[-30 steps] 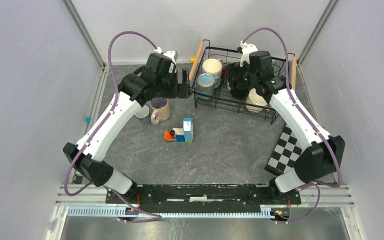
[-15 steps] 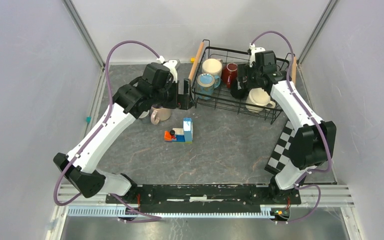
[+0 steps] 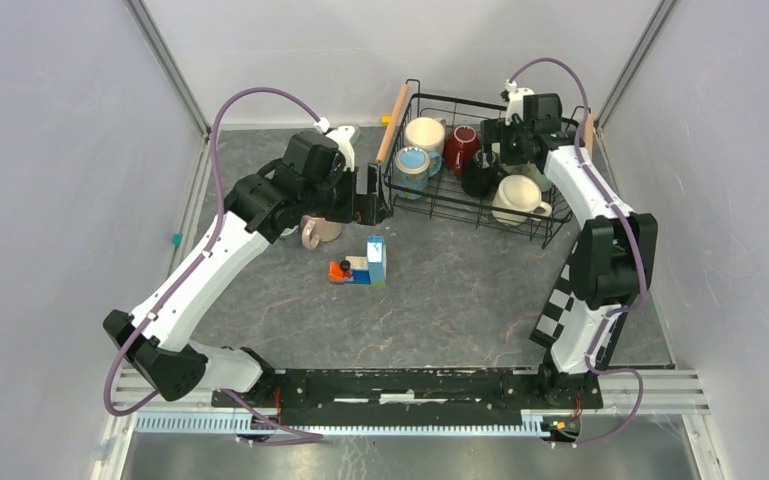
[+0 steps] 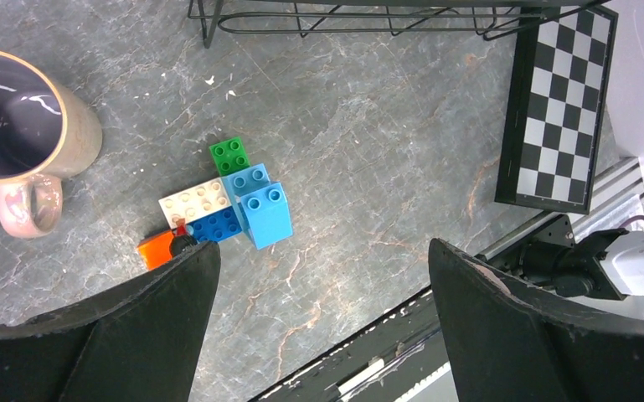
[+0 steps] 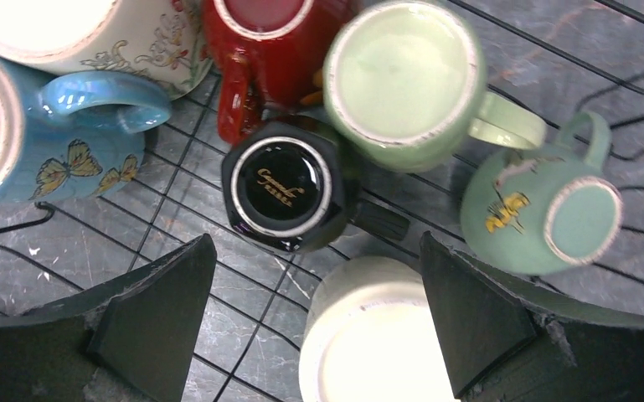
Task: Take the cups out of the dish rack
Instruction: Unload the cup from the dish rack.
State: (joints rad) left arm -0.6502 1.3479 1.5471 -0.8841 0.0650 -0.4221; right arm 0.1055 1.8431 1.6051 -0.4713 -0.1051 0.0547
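As cups [image 5: 402,75] crowd the far-right rack [image 3: 460,216], the empty, wide-open right gripper [image 5: 316,243] may topple neighbours; left gripper [image 4: 322,251] likewise gapes empty.

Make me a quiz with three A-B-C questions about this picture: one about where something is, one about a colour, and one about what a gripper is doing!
1. Where is the pink-beige mug? A) on the toy blocks B) on the table C) on the checkerboard
2. What colour is the six-sided mug in the dish rack? A) black B) yellow C) pink
3. The left gripper is: A) open and empty B) shut on a mug C) shut on a block
Answers: B, it stands on the table outside the rack; A, its upturned base is black; A, its fingers are spread with nothing between.
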